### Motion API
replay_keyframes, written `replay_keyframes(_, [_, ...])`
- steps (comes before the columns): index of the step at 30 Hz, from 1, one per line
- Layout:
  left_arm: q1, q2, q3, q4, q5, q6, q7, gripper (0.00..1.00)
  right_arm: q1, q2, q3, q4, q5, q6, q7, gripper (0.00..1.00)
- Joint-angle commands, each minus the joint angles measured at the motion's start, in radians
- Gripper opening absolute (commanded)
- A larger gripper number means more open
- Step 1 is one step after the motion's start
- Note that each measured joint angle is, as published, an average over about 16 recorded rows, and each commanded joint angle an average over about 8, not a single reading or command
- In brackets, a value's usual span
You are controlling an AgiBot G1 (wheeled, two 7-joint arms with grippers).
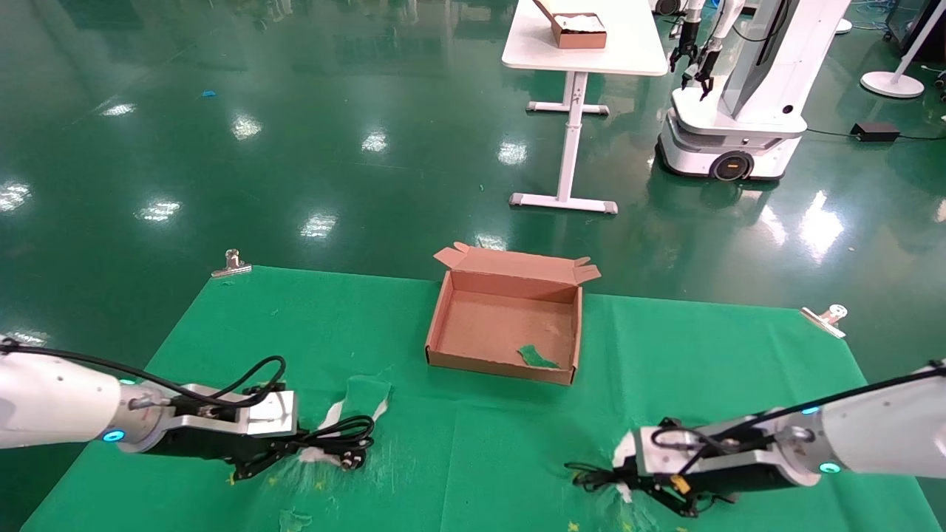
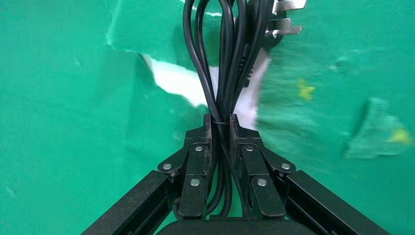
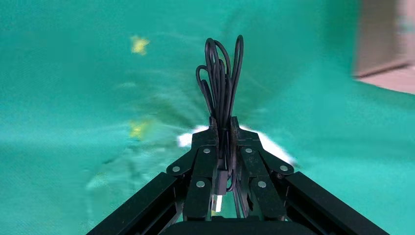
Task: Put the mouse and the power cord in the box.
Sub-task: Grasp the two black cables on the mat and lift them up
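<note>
The power cord (image 1: 344, 432), a thick black looped bundle with a pronged plug (image 2: 276, 22), lies on the green cloth at the front left. My left gripper (image 1: 299, 447) is shut on the bundle (image 2: 220, 58), low over the cloth. At the front right, my right gripper (image 1: 619, 476) is shut on a bundle of thin black cable (image 3: 222, 73), the mouse's cable, with a USB plug (image 3: 221, 178) between the fingers. The mouse's body is hidden. The box (image 1: 443, 325) stands open at the middle of the table, flap lid raised at the far side.
A green scrap (image 1: 538, 358) lies inside the box. The cloth is torn, with white showing by both grippers (image 2: 171, 81). Metal clips (image 1: 231, 264) (image 1: 828, 318) hold the far corners. Beyond stand a white table with a smaller box (image 1: 580, 29) and another robot (image 1: 739, 96).
</note>
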Motion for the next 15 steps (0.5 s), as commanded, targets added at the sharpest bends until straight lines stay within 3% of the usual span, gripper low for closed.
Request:
replay_keyframes(1, [-0.007,-0.006,-0.005,0.009,-0.008,0.023,-0.014,0.00,0.005,0.007,0.008,0.000,0.011,-0.006,0.002,0.00])
replay_keyframes(10, [-0.093,-0.118,-0.106,0.080,-0.154,0.178,-0.124,0.00,0.120,0.143,0.084,0.005,0.118,-0.081,0.106,0.00])
replay_keyframes(15, [-0.147,-0.112,-0.144,0.106,-0.210,0.190,-0.184,0.00,0.230,0.165,0.078,0.091,0.103,-0.095,0.138,0.00])
